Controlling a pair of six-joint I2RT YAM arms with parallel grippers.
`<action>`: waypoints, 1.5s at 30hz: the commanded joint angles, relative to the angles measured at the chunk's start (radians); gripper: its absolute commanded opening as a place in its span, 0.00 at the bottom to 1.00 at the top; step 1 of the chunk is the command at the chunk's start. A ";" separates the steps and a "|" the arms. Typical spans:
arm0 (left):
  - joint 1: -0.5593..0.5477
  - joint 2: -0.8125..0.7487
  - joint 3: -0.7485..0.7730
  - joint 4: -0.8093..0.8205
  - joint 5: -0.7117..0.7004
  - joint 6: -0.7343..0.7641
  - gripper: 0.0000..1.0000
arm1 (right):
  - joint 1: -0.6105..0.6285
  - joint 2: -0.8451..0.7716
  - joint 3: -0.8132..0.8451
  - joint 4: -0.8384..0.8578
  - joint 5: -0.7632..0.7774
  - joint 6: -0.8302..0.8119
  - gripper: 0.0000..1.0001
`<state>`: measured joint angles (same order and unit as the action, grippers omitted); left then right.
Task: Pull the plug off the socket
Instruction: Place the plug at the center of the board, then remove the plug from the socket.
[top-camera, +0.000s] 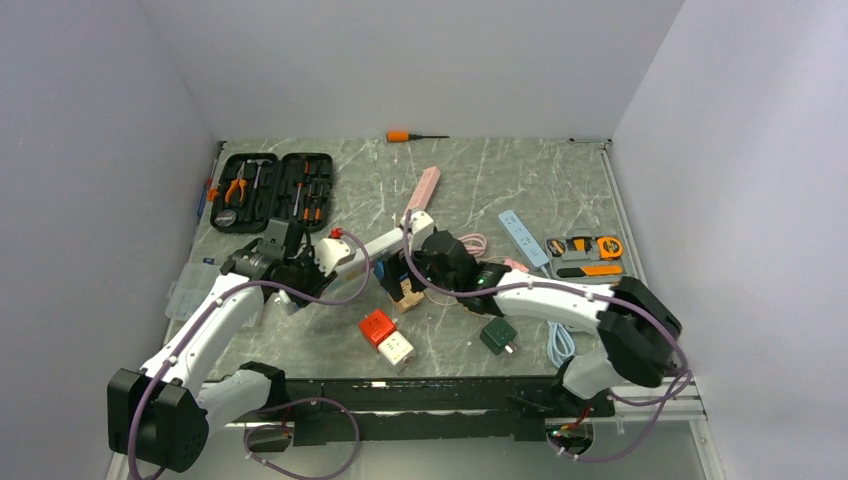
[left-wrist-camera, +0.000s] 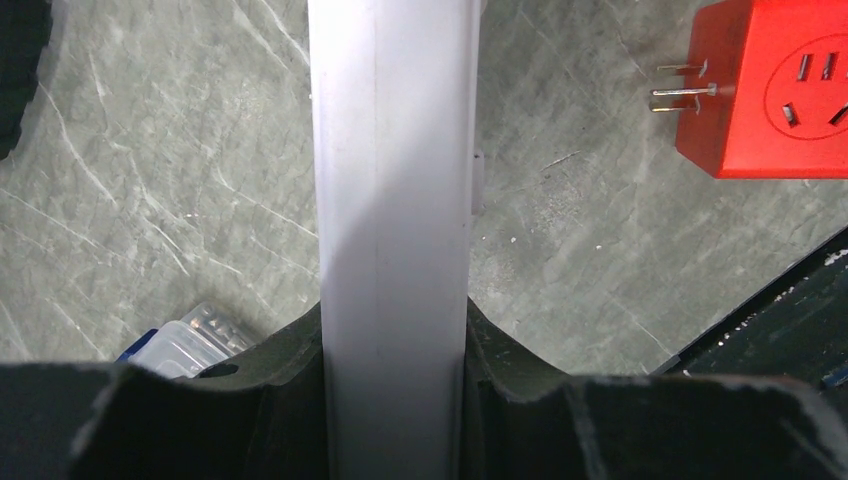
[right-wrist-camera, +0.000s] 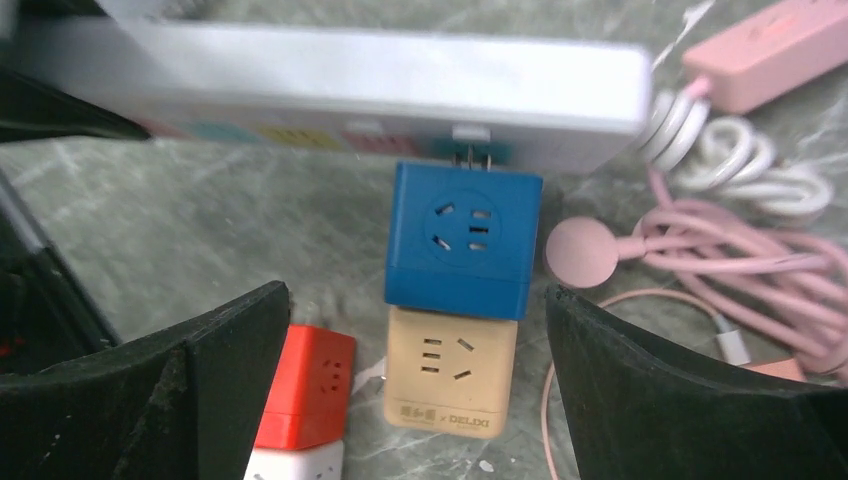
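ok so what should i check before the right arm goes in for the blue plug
1. left gripper shut on white power strip: ok
2. right gripper open: ok
3. blue plug sits between its fingers: ok
4. blue plug in the strip: ok, prongs partly bared
5. beige plug separate from blue plug: cannot tell, they touch

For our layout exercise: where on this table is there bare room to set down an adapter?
Back right is bare, between orange screwdriver, light blue power strip and table edge; so is the front gap between white cube socket and green adapter. Around the white power strip it is crowded.
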<state>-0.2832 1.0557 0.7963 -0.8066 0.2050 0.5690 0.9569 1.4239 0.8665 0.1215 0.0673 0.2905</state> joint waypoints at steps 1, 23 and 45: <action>-0.003 -0.039 0.059 0.104 0.082 0.010 0.00 | 0.003 0.098 -0.016 0.094 -0.014 0.005 1.00; -0.004 -0.028 0.071 0.112 0.117 0.006 0.00 | 0.034 0.379 0.122 0.247 0.130 0.001 0.47; -0.005 -0.020 0.023 0.327 -0.075 -0.013 0.00 | 0.181 0.091 -0.216 0.175 0.299 0.138 0.21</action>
<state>-0.2893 1.1316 0.7666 -0.5648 -0.0147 0.5816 1.1450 1.5562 0.6571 0.2726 0.3359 0.3927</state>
